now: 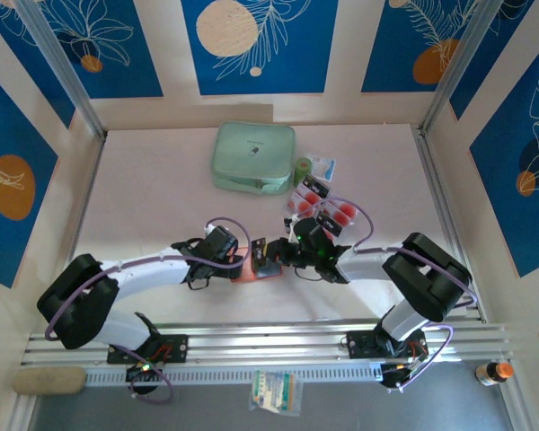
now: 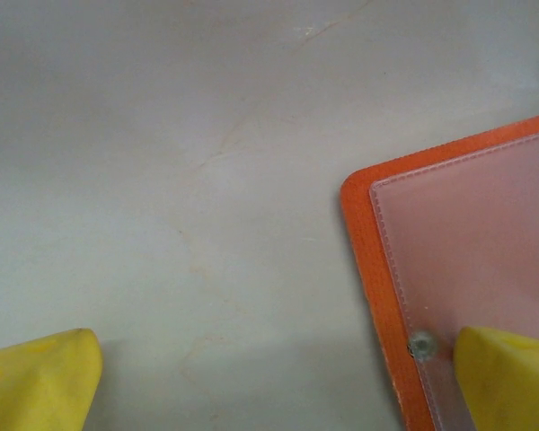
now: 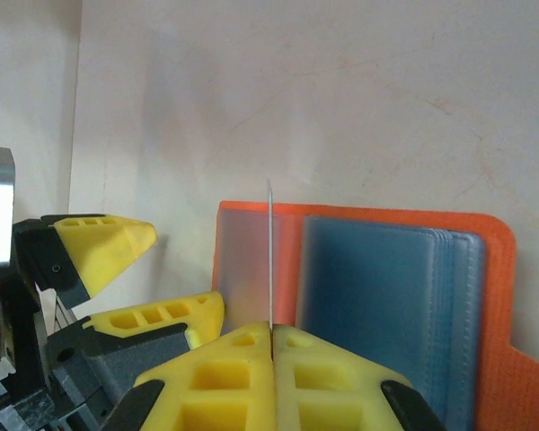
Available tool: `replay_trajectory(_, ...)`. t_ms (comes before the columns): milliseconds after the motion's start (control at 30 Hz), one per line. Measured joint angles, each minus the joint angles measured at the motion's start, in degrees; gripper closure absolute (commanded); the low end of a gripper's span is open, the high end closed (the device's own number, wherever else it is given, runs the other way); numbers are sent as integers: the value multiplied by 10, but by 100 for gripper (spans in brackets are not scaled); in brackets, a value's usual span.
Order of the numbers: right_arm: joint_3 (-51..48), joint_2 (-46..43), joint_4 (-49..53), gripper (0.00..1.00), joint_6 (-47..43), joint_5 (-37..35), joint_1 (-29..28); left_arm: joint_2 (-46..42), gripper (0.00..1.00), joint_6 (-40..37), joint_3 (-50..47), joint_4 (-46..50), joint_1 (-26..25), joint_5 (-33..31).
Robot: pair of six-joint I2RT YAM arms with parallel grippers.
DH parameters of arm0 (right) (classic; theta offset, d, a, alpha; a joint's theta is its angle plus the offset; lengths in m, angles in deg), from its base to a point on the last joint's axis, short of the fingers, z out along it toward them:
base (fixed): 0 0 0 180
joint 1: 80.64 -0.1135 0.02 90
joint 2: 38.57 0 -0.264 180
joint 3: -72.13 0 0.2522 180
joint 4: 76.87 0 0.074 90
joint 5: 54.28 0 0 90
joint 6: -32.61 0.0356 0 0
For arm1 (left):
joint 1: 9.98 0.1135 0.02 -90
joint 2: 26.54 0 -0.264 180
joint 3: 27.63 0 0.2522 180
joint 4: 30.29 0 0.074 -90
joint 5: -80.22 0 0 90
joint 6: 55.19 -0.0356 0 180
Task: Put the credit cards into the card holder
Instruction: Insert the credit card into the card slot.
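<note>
On the table [image 1: 162, 180], nearer than the mint-green case [image 1: 253, 158], the card holder [image 1: 256, 269] lies open between both arms, some red round things in clear packs behind. The left hand [image 2: 274, 382] gapes wide with one finger [image 2: 508, 377] over the holder's corner. The right hand [image 3: 271, 337] pinches one card [image 3: 270, 260] edge-on above it.

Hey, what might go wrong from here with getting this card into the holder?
The card, pinched edge-on by the right gripper, may twist or miss a pocket of the card holder. The open left gripper has just one finger over the holder's corner, so the holder may slide when pushed.
</note>
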Motion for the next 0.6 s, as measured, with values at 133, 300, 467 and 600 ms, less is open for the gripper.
replay_trajectory(133,0,10,-11,100,6,0,0,0,0,0,0,0,0,0)
replay_trajectory(300,0,18,-19,100,9,0,-4,0,0,0,-1,0,0,0)
replay_trajectory(467,0,18,-26,100,10,0,-5,0,0,0,-1,0,0,0)
replay_trajectory(600,-1,18,-27,100,14,-2,-9,0,0,0,-1,0,0,0)
